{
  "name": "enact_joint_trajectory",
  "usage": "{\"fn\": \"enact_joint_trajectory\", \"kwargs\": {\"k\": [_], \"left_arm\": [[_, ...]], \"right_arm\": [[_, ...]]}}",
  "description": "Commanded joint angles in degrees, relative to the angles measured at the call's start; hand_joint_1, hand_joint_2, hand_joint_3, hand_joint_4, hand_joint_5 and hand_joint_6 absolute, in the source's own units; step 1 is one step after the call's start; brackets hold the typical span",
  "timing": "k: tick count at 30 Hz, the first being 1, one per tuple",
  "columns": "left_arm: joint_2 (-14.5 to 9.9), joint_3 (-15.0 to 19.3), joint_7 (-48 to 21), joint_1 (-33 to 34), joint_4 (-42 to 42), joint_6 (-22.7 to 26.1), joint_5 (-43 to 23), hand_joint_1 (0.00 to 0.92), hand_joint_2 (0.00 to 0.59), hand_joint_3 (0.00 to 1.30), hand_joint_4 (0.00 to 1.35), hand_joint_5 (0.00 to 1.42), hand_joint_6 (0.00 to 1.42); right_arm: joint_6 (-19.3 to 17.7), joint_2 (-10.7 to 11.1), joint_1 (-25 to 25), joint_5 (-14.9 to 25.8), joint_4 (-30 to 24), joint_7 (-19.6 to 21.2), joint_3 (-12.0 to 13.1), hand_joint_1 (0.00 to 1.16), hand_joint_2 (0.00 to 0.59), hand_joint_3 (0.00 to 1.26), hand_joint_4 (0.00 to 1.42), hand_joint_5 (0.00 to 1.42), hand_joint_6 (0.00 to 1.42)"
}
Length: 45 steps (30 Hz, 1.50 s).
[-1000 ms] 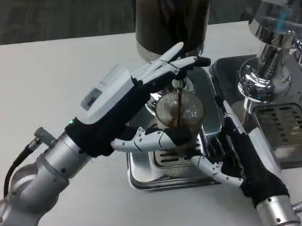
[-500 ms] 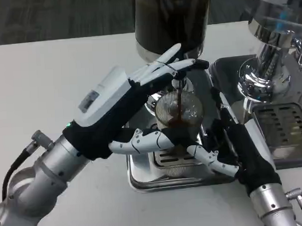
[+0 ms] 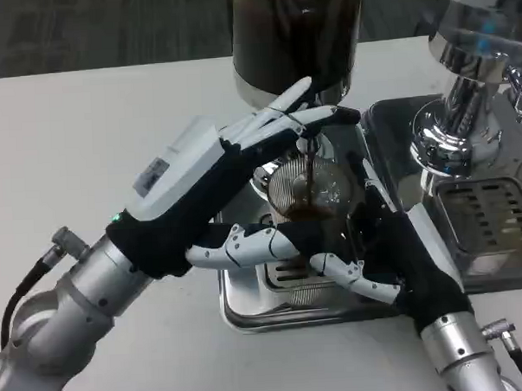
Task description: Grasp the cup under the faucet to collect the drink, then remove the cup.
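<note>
On the white table [image 3: 85,125], the left hand [image 3: 243,175] presses the faucet [image 3: 309,141]; the right hand [image 3: 380,251] reaches for the cup [image 3: 308,189].

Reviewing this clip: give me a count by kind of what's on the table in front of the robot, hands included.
Hands: 2, left hand and right hand
Cups: 1, clear cup with dark drink in it
Drink dispensers: 2, dark dispenser and chrome dispenser
Drip trays: 2, steel tray and second tray
Total: 7
</note>
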<state>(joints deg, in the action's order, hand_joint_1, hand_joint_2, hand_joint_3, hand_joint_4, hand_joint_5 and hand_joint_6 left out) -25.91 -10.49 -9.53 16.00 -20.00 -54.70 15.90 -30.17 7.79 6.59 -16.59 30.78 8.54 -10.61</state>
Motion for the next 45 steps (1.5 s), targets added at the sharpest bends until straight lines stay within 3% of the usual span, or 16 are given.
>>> {"fn": "enact_joint_trajectory", "kwargs": {"k": [1,20,31,45], "left_arm": [[-0.6,-1.8,-2.3,-1.9,0.6,-0.1,1.4,0.0,0.174,0.23,0.0,0.23,0.22],[-1.3,-0.9,-2.3,-2.9,2.0,1.3,-0.2,0.0,0.176,0.25,0.0,0.24,0.22],[-0.7,7.5,2.6,-4.2,6.6,4.5,-2.1,0.0,0.189,0.24,0.0,0.22,0.19],[1.0,14.8,5.4,-7.0,9.9,4.5,-4.7,0.0,0.202,0.25,0.05,0.25,0.22]], "right_arm": [[0.1,-0.5,1.4,0.5,0.7,-1.4,0.0,0.66,0.187,0.0,0.0,0.0,0.11],[-0.8,-2.6,4.8,0.5,5.5,-2.1,-0.2,0.68,0.183,0.0,0.0,0.0,0.13],[-1.2,-2.7,4.2,0.2,4.9,-1.6,-0.1,0.68,0.183,0.0,0.0,0.0,0.14],[-1.3,-2.9,4.1,0.2,4.6,-2.5,-0.6,0.68,0.19,0.0,0.0,0.0,0.16]]}}
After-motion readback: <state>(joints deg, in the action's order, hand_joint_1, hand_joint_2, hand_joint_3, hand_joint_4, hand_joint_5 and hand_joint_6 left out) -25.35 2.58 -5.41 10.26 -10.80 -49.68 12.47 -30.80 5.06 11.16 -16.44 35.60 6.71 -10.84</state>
